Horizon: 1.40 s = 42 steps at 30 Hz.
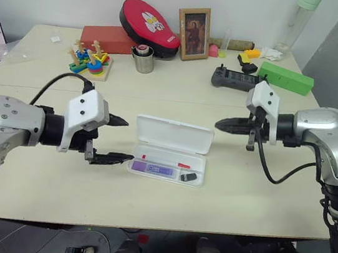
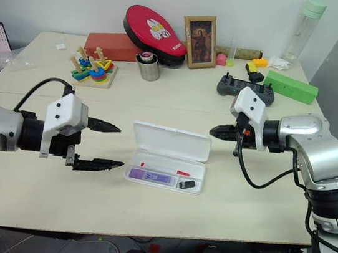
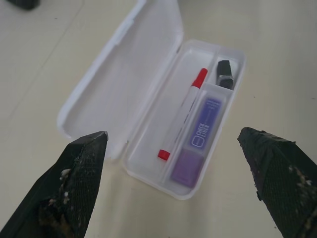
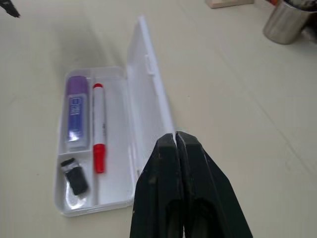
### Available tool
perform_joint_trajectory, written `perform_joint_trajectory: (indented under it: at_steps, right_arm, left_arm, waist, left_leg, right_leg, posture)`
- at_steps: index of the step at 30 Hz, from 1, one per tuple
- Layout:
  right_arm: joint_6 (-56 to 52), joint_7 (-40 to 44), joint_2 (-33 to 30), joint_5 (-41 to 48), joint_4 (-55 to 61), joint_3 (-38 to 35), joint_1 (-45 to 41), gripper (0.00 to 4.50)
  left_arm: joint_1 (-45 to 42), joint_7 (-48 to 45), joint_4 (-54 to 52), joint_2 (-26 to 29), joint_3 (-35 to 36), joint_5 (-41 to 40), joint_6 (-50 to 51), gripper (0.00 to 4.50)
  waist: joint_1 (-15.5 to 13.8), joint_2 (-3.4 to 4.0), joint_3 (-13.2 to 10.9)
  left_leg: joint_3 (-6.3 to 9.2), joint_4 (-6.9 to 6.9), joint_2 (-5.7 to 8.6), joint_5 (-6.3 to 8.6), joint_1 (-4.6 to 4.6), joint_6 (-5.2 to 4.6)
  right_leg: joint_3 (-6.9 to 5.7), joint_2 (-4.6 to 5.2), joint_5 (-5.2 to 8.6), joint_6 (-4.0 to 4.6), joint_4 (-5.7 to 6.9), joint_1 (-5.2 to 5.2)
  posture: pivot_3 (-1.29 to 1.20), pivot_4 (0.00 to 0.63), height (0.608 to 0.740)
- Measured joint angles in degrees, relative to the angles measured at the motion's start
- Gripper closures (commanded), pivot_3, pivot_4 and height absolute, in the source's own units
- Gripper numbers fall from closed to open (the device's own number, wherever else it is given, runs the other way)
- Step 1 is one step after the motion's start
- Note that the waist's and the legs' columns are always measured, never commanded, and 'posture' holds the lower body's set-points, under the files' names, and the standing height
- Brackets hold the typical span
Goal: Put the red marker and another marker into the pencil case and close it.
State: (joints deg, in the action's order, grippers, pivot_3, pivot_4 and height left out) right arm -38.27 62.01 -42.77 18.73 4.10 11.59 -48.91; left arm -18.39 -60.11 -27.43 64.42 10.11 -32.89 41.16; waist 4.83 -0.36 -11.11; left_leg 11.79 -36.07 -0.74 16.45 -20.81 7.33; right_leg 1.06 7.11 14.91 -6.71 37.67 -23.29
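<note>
Now the pencil case lies open mid-tabletop, red marker and purple highlighter both in its tray. Left claw spread wide, empty, just beside the case; right claw pinched shut, empty, by the lid's end. Risk: a push on the lid slides the light case instead of shutting it. Hinge hard to make out.

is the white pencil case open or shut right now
Open: the white plastic pencil case has its hinged lid standing raised, showing the red-capped marker and lavender highlighter in its tray.
</note>
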Motion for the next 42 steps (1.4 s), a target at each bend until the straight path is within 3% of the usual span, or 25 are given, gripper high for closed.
perform_joint_trajectory:
  at_steps: [7, 20, 28, 42]
  right_arm:
    - [6.1, -3.4, 7.9, -6.5, -13.6, 2.9, -6.3, 4.48]
    - [12.9, 0.7, 12.7, -11.7, -21.3, 6.9, -6.6, 4.48]
    - [9.9, 5.4, 12.6, -10.8, -10.1, 9.6, -1.2, 4.48]
    - [2.9, 4.9, 16.2, -10.5, 1.7, 14.4, 3.6, 4.48]
  left_arm:
    - [-1.5, 4.4, 1.0, -0.3, 1.5, 0.5, 1.2, 0.00]
    - [-1.4, 6.0, 2.5, -1.6, 1.4, 1.4, 1.1, 0.00]
    - [-1.5, 7.0, 2.6, -2.4, 1.3, 1.6, 1.0, 0.00]
    - [-0.4, 7.1, 2.4, -2.8, 1.3, 1.5, 1.1, 0.00]
  waist:
    - [0.3, 0.00, 0.0]
    - [0.2, 0.01, 0.0]
    - [0.2, 0.00, 0.0]
    - [0.1, 0.00, 0.0]
  left_leg:
    - [0.00, 0.00, 0.00, -0.05, 0.01, 0.09]
    - [0.02, 0.01, 0.00, -0.06, -0.03, 0.11]
    - [0.02, 0.00, 0.00, -0.06, 0.00, 0.11]
    - [0.04, -0.01, 0.00, -0.06, 0.02, 0.11]
  right_leg:
    - [0.01, 0.00, 0.00, 0.00, 0.02, -0.02]
    - [-0.02, 0.00, 0.00, 0.01, -0.01, -0.03]
    - [-0.01, 0.00, 0.00, 0.01, 0.05, -0.03]
    - [-0.01, 0.00, 0.00, 0.01, 0.09, -0.03]
  posture:
    - [0.00, 0.150, 0.740]
    - [0.00, 0.150, 0.740]
    - [0.00, 0.150, 0.740]
    - [0.00, 0.150, 0.740]
